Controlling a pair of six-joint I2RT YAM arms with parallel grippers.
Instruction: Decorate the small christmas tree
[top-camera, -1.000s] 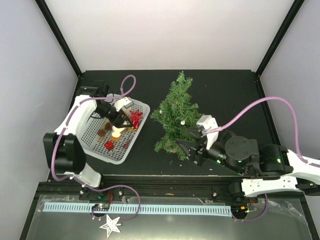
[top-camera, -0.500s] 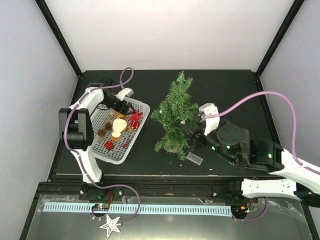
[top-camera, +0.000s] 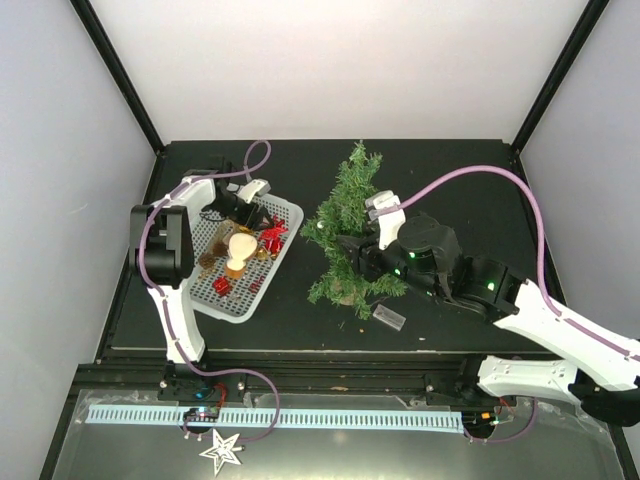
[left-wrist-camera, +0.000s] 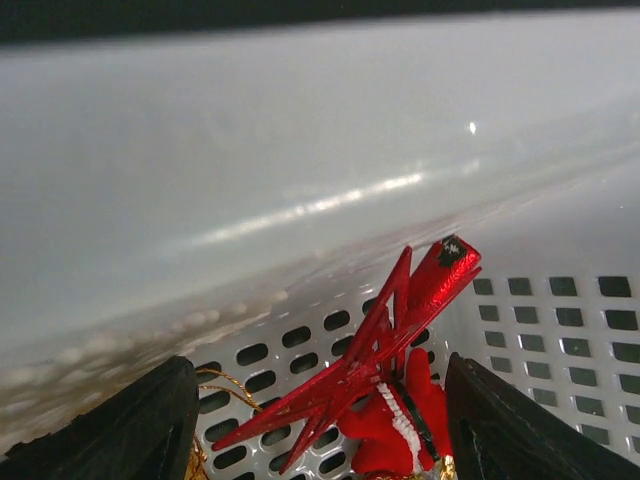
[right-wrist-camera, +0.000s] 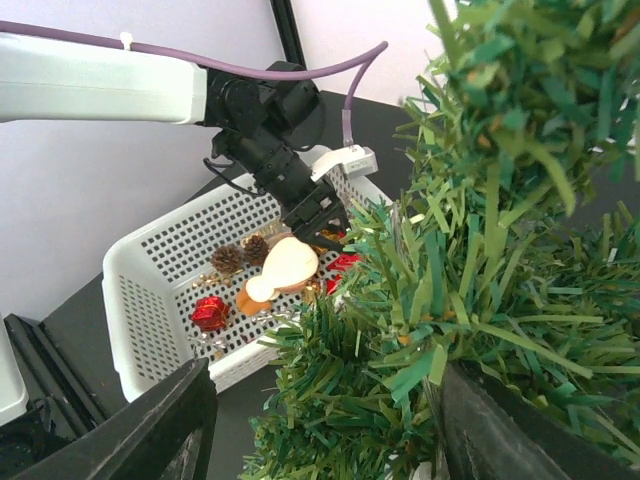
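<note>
Overhead view of a dark table. The small christmas tree (top-camera: 350, 225) stands upright at the centre of the frame, with a white basket (top-camera: 232, 312) of ornaments close by to its left.

The left gripper (top-camera: 242, 218) reaches into the basket's upper end. Its wrist view shows both fingers (left-wrist-camera: 130, 430) spread wide either side of a red spiky ornament (left-wrist-camera: 400, 320), holding nothing. The right gripper (right-wrist-camera: 330, 420) is also wide open and empty, pushed into the tree's lower branches, with needles filling the gap between its fingers. A small clear piece (top-camera: 392, 320) lies on the table below the tree.

The tree looks light on its small base, so a sideways push from the buried gripper could tip or drag it. On the left, the fingers sit close to the basket wall and could shove the basket, or snag a gold thread (left-wrist-camera: 225, 385) and lift tangled ornaments.

A second ago, the left gripper was over the basket's middle. The right one was lower, at the tree's foot.
</note>
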